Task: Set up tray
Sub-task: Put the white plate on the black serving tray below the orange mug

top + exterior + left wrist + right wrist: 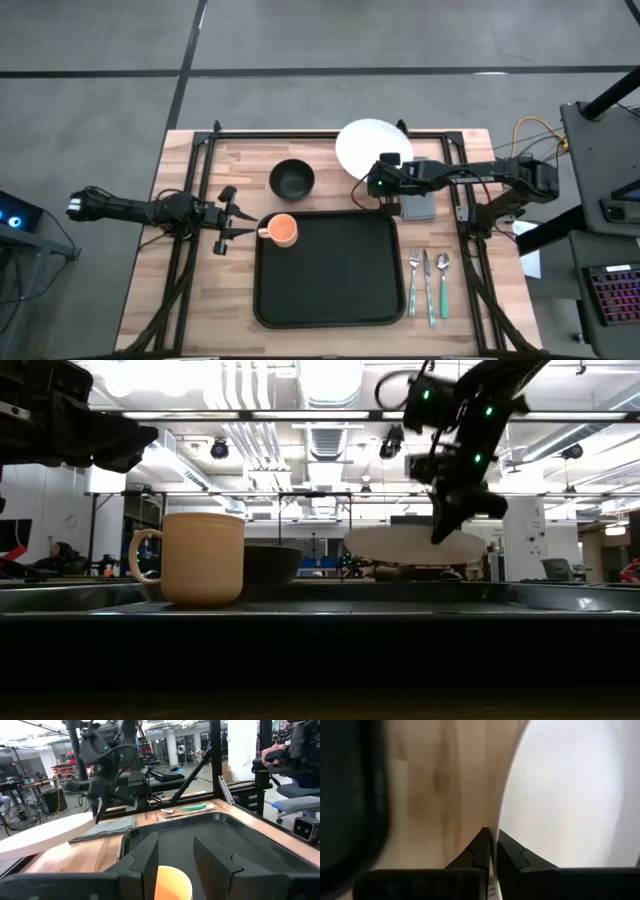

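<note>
The black tray (pixel 330 300) lies in the middle of the table. An orange cup (pixel 284 230) stands upright in its far left corner, its handle toward the left. My left gripper (pixel 240 223) is open, level, just left of that handle; in the left wrist view the cup shows between its fingers (pixel 175 857). My right gripper (pixel 383 185) is shut on a white plate (pixel 370 148) beyond the tray's far right corner. In the low view the plate (pixel 400 545) hangs above the table. My right gripper (pixel 492 847) pinches the plate's near rim (pixel 501 827) between its two fingers, one above and one below. The fingers come down at it from above (pixel 440 530). The plate is lifted clear of the table and stays nearly level.
A black bowl (pixel 292 180) sits on the table beyond the tray's far left part. A grey napkin (pixel 420 203) lies under my right arm, right of the tray. A fork, a knife and a spoon (pixel 428 285) lie side by side near the right edge.
</note>
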Robot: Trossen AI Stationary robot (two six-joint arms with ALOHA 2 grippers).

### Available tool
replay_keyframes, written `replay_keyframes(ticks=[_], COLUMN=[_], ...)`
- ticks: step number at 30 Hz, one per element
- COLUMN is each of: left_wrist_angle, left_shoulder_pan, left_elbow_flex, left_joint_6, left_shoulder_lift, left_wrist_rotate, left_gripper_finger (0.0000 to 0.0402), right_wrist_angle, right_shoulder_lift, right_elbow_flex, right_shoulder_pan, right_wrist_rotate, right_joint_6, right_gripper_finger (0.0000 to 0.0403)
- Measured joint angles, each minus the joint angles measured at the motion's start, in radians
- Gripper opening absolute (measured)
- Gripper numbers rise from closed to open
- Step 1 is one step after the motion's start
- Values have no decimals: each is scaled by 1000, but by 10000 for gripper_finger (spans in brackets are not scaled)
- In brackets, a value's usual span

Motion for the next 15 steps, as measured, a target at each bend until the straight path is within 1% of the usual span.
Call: replay_keyframes(ticks=[4,8,13,15], left_wrist_angle=[0,0,-1,-1], left_shoulder_pan=[0,0,0,0], left_elbow_flex=[0,0,0,0], left_joint_6=[0,0,0,0], left_shoulder_lift=[0,0,0,0], left_wrist_rotate=[0,0,0,0], left_gripper_finger=[105,105,105,105], right_wrist_angle=[-25,-45,-91,-104], right_shoulder_lift=[-49,-79,-77,-71], right_elbow_flex=[0,0,7,14], right_shoulder_pan=[48,123,233,276], right_wrist_rotate=[-2,3,75,79], right_joint_6=[31,76,127,162], right_gripper_finger=[8,8,8,8])
